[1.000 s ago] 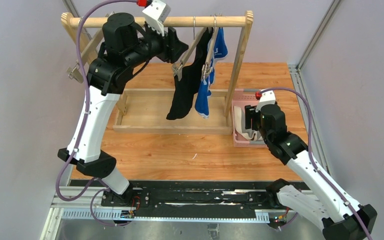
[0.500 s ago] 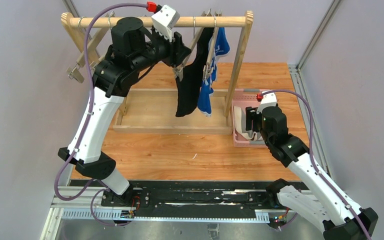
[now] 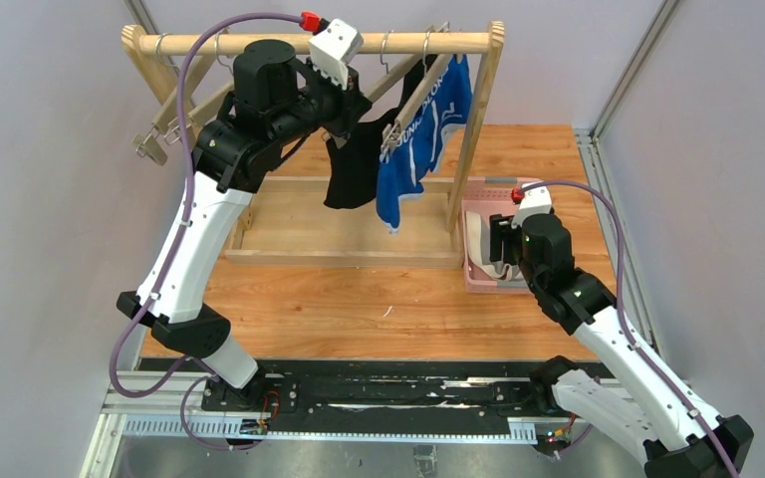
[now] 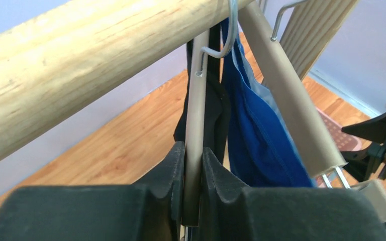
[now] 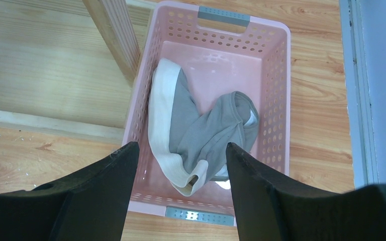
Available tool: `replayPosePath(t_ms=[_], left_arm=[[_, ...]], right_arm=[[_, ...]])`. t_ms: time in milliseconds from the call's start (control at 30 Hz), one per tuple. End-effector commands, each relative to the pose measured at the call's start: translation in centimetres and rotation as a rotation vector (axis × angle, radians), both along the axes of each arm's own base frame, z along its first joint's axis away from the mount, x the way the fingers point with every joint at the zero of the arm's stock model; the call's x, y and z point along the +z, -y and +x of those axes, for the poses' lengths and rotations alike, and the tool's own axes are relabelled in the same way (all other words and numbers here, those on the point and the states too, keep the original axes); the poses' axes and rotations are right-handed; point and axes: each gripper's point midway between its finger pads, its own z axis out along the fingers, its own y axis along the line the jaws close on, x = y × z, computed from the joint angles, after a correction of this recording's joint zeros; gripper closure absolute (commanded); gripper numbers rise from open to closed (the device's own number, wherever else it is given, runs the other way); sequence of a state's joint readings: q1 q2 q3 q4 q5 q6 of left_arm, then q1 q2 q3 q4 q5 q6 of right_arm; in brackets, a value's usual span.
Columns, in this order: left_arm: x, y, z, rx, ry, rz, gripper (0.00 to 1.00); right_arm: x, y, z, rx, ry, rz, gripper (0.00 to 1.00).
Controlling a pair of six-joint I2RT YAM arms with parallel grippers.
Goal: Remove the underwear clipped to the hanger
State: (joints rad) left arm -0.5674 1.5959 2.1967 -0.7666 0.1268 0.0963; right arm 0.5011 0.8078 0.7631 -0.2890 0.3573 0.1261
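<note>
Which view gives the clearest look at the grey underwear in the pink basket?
The right wrist view: the grey underwear lies in plain view in the pink basket, pale waistband showing. The top external view shows only a strip of it, the rest behind the right arm. The left wrist view does not show it.

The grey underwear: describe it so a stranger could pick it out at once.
Start at the wooden rack; a pink basket sits just right of its right post. The grey underwear lies crumpled inside, with a pale waistband, unlike the black pair and blue pair hanging from the rail.
</note>
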Motion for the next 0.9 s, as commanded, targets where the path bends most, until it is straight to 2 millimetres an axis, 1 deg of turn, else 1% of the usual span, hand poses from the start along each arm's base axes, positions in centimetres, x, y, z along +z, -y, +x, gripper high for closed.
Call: replayPosePath(t_ms=[0, 67, 100, 233, 300, 467, 633, 733, 867], left_arm=[[0.9, -0.3, -0.7, 0.002, 0.032, 0.004, 0.9], [1.0, -0.3, -0.8, -0.002, 0.037, 0.005, 0.99], [1.0, -0.3, -0.9, -0.004, 0.038, 0.007, 1.0], [1.1, -0.4, -0.8, -0.004, 0.046, 0.015, 1.0], [1.5, -0.6, -0.8, 0.007, 0.058, 0.013, 1.0], [4.1, -1.8, -1.2, 0.046, 0.151, -0.019, 1.0], [5.9, -3.4, -1.7, 0.102, 0.228, -0.034, 1.0], [6.5, -4.3, -2.3, 0.123, 0.256, -0.041, 1.0], [6.4, -4.9, -3.0, 0.129, 0.251, -0.034, 1.0]], right_arm=[[-0.2, 0.1, -0.3, 0.008, 0.002, -0.002, 0.35], [-0.3, 0.1, -0.3, 0.009, 0.001, -0.003, 0.35], [-0.4, 0.1, -0.4, 0.01, 0.0, -0.002, 0.35], [-0.4, 0.1, -0.4, 0.011, 0.001, -0.002, 0.35], [-0.4, 0.1, -0.4, 0.014, 0.001, -0.003, 0.35], [-0.8, -0.1, -0.4, 0.023, -0.011, -0.004, 0.35], [-1.3, -0.2, -0.4, 0.03, -0.016, -0.004, 0.35], [-1.6, -0.3, -0.5, 0.033, -0.023, -0.006, 0.35], [-1.6, -0.3, -0.5, 0.034, -0.023, -0.008, 0.34]])
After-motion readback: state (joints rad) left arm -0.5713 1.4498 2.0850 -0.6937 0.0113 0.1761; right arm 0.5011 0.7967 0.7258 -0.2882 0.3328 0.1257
